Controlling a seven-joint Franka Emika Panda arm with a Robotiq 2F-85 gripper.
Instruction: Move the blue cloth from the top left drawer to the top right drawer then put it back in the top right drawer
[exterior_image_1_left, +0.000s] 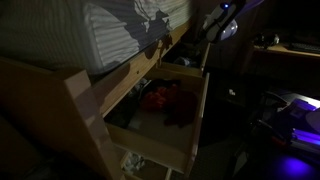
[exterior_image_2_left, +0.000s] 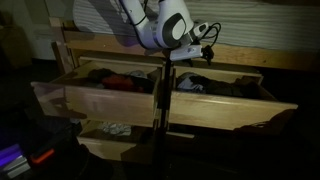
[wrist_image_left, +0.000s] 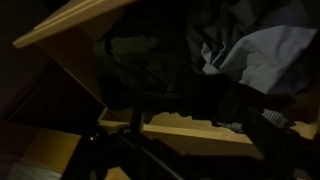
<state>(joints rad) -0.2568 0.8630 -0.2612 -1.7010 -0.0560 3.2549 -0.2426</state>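
While the hand (exterior_image_2_left: 203, 37) hangs above the open top right drawer (exterior_image_2_left: 230, 106), it is open and empty.

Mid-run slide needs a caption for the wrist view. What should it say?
Dim wrist view over an open wooden drawer holding dark clothes and a bunched pale grey cloth.

You're in a dim home bedroom. Striped bedding (exterior_image_1_left: 118, 32) lies over a wooden bed frame (exterior_image_1_left: 85, 100). Its open drawers (exterior_image_2_left: 215, 108) hold loose clothes (exterior_image_2_left: 112, 79).
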